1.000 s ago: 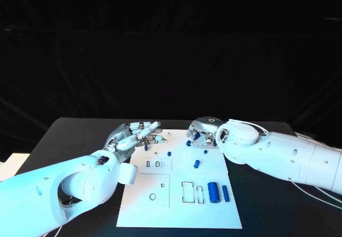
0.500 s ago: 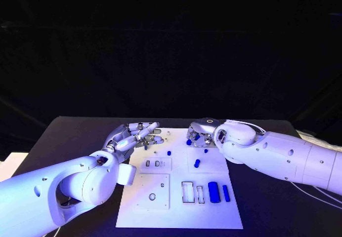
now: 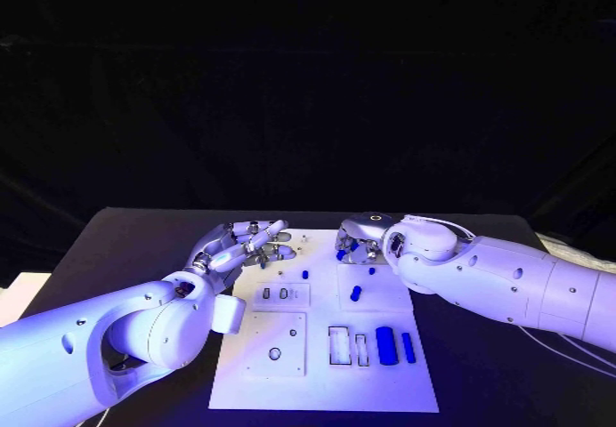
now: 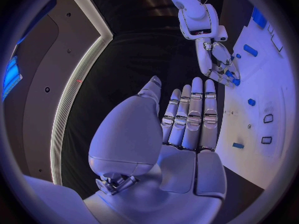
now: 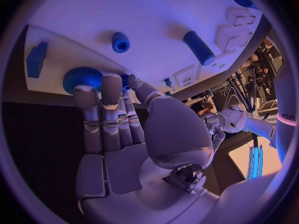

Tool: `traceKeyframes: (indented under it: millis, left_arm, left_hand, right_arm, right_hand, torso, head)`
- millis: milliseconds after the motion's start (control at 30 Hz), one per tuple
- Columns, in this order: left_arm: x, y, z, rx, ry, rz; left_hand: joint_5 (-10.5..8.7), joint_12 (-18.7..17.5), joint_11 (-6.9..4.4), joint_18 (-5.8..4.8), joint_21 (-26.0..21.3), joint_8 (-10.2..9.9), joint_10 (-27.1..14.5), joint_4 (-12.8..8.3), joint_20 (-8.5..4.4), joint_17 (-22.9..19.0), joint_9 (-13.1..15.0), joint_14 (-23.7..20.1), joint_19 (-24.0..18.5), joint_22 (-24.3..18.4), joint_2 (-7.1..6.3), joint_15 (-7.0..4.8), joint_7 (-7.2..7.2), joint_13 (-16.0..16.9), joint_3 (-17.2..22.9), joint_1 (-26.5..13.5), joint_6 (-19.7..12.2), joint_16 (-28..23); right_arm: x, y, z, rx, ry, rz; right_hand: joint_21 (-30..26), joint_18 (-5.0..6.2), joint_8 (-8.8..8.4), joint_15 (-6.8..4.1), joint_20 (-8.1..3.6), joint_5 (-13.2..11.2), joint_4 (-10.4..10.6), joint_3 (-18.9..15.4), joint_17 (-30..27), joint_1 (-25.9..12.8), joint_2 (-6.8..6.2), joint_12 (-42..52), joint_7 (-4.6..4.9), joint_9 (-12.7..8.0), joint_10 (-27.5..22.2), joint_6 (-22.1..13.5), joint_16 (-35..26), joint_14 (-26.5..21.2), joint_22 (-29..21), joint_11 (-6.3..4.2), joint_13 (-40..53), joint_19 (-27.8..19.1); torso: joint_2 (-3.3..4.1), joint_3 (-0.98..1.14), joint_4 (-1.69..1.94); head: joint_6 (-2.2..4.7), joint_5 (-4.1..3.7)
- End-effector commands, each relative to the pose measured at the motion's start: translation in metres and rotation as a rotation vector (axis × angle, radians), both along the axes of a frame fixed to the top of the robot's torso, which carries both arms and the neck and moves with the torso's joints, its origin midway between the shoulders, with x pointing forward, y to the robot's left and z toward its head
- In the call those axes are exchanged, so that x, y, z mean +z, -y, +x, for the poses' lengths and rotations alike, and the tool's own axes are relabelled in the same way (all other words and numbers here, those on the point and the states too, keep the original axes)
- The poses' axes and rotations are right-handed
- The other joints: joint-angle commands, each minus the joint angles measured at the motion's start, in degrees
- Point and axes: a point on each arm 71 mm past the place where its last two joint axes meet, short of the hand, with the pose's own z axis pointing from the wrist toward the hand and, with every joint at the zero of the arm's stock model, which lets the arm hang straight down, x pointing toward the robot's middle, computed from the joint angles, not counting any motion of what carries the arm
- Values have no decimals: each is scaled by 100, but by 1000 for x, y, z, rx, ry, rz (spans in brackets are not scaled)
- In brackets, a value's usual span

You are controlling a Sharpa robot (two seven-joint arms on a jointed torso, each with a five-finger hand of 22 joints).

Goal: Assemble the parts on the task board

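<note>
- The left hand (image 3: pixel 241 247) hovers over the far-left corner of the task board (image 3: pixel 321 391), its fingers (image 4: pixel 193 112) straight, side by side and holding nothing.
- The white task board lies mid-worktop (image 3: pixel 128 240); blue parts lie scattered on it, with a long cylinder (image 3: pixel 386 345) near its right edge.
- The right hand (image 3: pixel 362 238) is at the board's far edge, its fingers (image 5: pixel 109 99) touching a round ribbed blue part (image 5: pixel 79 78); whether they grip it I cannot tell.
</note>
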Motion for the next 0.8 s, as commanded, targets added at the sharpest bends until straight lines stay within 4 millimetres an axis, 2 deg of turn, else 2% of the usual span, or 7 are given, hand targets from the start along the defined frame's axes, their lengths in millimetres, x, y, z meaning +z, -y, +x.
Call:
traceKeyframes:
  millis: [33,267,500,800]
  left_arm:
    - [2,3,-1,-25,2,-14]
    - [1,3,-1,-24,-1,-11]
    - [1,3,0,-24,-4,-10]
    - [0,0,1,-19,-5,-7]
  left_hand:
    - [-25,-29,-15,22,-33,-19,-44,-32,2,5,-8,26,49,-9,52,14,30,-8,3,16,-8,-28]
    - [-23,-42,-10,22,-42,-30,-54,-46,3,15,-9,33,58,-15,63,16,35,-14,0,19,-16,-35]
    - [-23,-51,-7,22,-48,-38,-62,-52,4,21,-10,35,62,-19,72,17,37,-18,-1,19,-22,-40]
    - [-22,-62,-2,21,-57,-48,-71,-62,6,29,-11,35,66,-25,85,20,43,-23,-3,21,-30,-49]
  right_arm:
    - [-1,-1,1,0,-4,-20]
    - [-1,-3,2,-3,5,-14]
    - [4,-4,2,-4,57,25]
    - [16,-9,-1,-1,154,147]
  right_hand:
    - [62,-84,10,-22,6,-68,9,58,76,4,48,19,-4,11,58,56,85,35,73,3,1,3]
    - [285,-127,48,-44,-7,-163,82,149,392,9,70,43,-35,33,189,195,410,73,366,-32,11,105]
    - [682,-219,143,-101,-54,-395,115,361,915,169,189,103,-88,82,453,421,923,145,930,-107,38,351]
    - [826,-249,149,-106,-66,-404,185,401,1094,141,126,74,-90,97,507,453,1123,147,1118,-114,32,412]
  torso:
    - [21,0,2]
    - [30,-1,-1]
    - [42,2,-4]
    - [54,4,2]
  head:
    - [0,2]
    - [-24,27]
    - [-25,29]
    - [-12,47]
